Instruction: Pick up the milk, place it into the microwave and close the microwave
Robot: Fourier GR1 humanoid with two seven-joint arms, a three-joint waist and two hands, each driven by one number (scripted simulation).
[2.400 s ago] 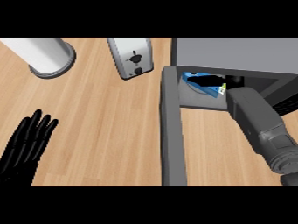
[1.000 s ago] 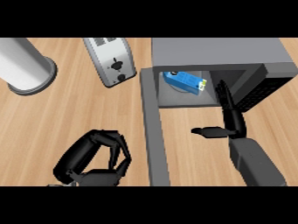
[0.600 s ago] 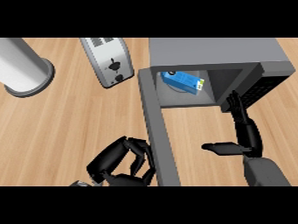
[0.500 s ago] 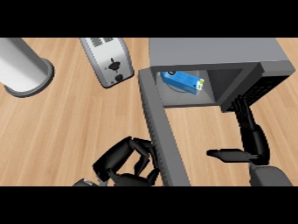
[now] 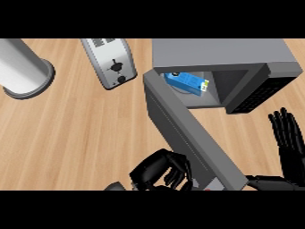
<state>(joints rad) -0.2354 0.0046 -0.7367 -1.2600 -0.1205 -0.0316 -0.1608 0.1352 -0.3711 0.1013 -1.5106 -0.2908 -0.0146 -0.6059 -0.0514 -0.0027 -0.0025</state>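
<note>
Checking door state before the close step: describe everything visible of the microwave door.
The microwave door is a long grey panel, swung open and hinged at the left of the cavity, running from near the milk carton down toward the view's lower edge. It looks like plain matt metal or plastic; no window shows from this angle. The left hand, fingers curled, sits against its outer face near the free end. The right hand, fingers straight, is on the other side, its thumb at the door's free end.

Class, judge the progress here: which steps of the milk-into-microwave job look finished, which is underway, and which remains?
Done: the milk sits inside the microwave. Underway: the left hand, fingers curled, is at the outer face of the open door near its free end. The right hand is open, fingers straight, beside the microwave. Left: the door is not shut.
</note>
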